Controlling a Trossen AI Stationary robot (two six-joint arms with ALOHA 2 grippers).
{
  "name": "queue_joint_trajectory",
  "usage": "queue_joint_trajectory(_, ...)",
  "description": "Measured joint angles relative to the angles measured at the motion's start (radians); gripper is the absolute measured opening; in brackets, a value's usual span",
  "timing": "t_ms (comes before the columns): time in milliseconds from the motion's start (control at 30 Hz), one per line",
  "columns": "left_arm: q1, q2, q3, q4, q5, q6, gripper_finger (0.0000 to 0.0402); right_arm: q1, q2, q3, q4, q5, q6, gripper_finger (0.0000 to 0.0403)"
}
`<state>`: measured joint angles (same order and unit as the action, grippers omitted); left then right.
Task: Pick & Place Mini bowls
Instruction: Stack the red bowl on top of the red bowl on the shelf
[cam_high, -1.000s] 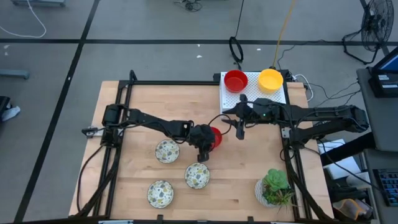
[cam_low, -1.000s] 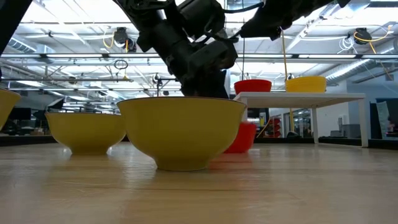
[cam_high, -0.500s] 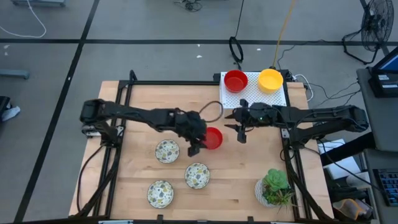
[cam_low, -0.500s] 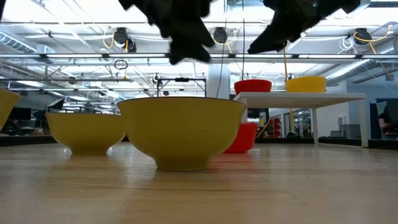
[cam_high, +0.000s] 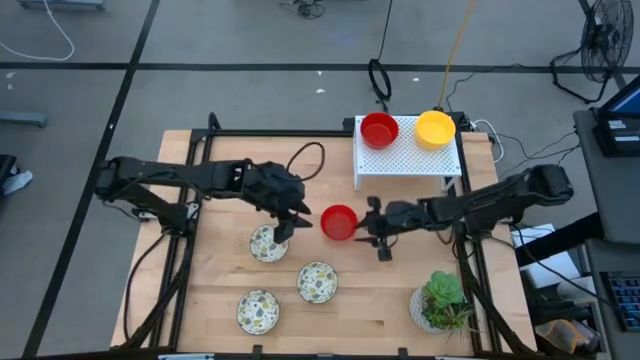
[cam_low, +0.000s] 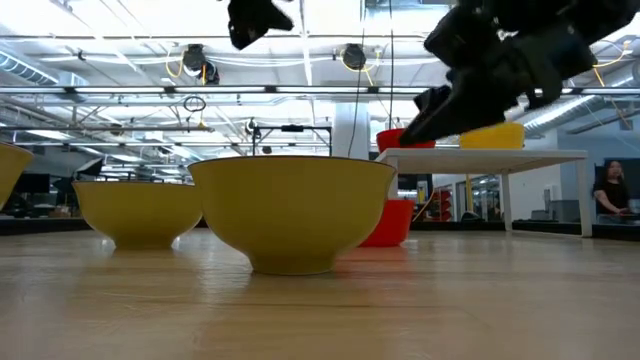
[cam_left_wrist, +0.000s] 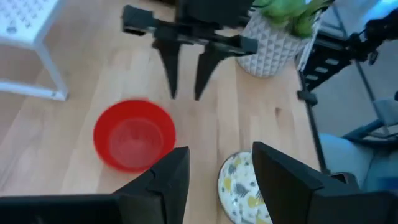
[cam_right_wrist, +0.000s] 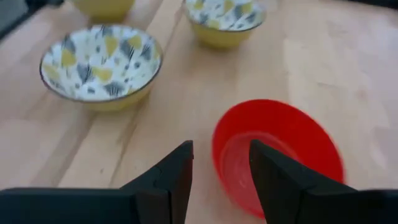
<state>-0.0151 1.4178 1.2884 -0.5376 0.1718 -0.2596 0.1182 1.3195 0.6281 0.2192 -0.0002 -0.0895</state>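
A red mini bowl (cam_high: 338, 221) stands on its base at the table's middle. My right gripper (cam_high: 378, 238) is open just to the bowl's right, its fingers low and pointing at the bowl (cam_right_wrist: 277, 152) without touching it. My left gripper (cam_high: 295, 222) is open, raised above the table to the left of the red bowl (cam_left_wrist: 134, 134), with nothing between its fingers. Three speckled mini bowls (cam_high: 268, 243), (cam_high: 317, 282), (cam_high: 258, 311) sit on the table near the front. A red bowl (cam_high: 379, 129) and a yellow bowl (cam_high: 435, 129) rest on the white perforated rack (cam_high: 408, 160).
A white pot with a green plant (cam_high: 442, 300) stands at the table's near right, in front of my right arm. The rack fills the far right. Bare wood lies between the red bowl and the rack, and along the table's left part.
My left gripper has let go of the red bowl, risen and drawn back toward the table's left edge. The bowl stays on the table's middle. My right gripper has come down from beside the rack toward the near edge and now stands low at the bowl's right side.
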Motion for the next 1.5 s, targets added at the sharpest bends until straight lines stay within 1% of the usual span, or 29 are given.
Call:
queue_joint_trajectory(100, -0.001, -0.011, -0.005, -0.027, -0.003, -0.006, 0.0179, 0.009, 0.072, 0.000, 0.009, 0.003, -0.053, 0.0144)
queue_joint_trajectory(267, -0.001, -0.007, -0.002, -0.030, -0.016, -0.005, 0.0179, 0.007, 0.167, 0.021, 0.015, 0.060, -0.068, 0.0144)
queue_joint_trajectory(500, -0.001, -0.009, -0.002, -0.046, -0.025, -0.001, 0.0179, 0.006, 0.294, 0.102, 0.019, 0.056, -0.132, 0.0144)
queue_joint_trajectory(600, -0.003, -0.010, -0.002, -0.052, -0.025, 0.000, 0.0179, 0.006, 0.329, 0.120, 0.009, 0.063, -0.134, 0.0143)
queue_joint_trajectory(700, -0.003, -0.009, -0.002, -0.069, -0.025, 0.002, 0.0179, 0.007, 0.357, 0.134, 0.003, 0.084, -0.140, 0.0132)
queue_joint_trajectory(800, -0.003, -0.009, -0.002, -0.076, -0.025, 0.002, 0.0179, 0.008, 0.371, 0.143, -0.005, 0.082, -0.140, 0.0103)
queue_joint_trajectory(933, -0.003, -0.009, -0.002, -0.085, -0.025, 0.002, 0.0179, 0.008, 0.363, 0.142, -0.018, 0.082, -0.116, 0.0030)
queue_joint_trajectory(967, -0.003, -0.009, -0.002, -0.085, -0.025, 0.002, 0.0179, 0.008, 0.356, 0.141, -0.027, 0.082, -0.112, 0.0015)
queue_joint_trajectory(1000, -0.003, -0.009, -0.002, -0.088, -0.025, 0.002, 0.0179, 0.008, 0.352, 0.141, -0.022, 0.082, -0.108, 0.0009)
queue_joint_trajectory(1067, -0.003, -0.009, -0.002, -0.097, -0.025, 0.001, 0.0179, 0.008, 0.342, 0.143, -0.004, 0.082, -0.107, 0.0008)
queue_joint_trajectory(1200, -0.003, -0.009, -0.002, -0.104, -0.025, -0.002, 0.0179, 0.008, 0.273, 0.155, -0.006, 0.078, -0.109, 0.0003)
queue_joint_trajectory(1367, -0.003, -0.010, -0.002, -0.113, -0.025, -0.001, 0.0179, 0.000, 0.101, 0.169, -0.039, 0.084, -0.168, 0.0002)
queue_joint_trajectory(1433, -0.003, -0.010, -0.002, -0.115, -0.025, 0.003, 0.0179, -0.020, 0.024, 0.173, -0.060, 0.126, -0.188, 0.0001)
queue_joint_trajectory(1500, 0.000, -0.010, -0.002, -0.121, -0.024, 0.016, 0.0179, -0.052, -0.050, 0.188, -0.107, 0.203, -0.194, 0.0001)
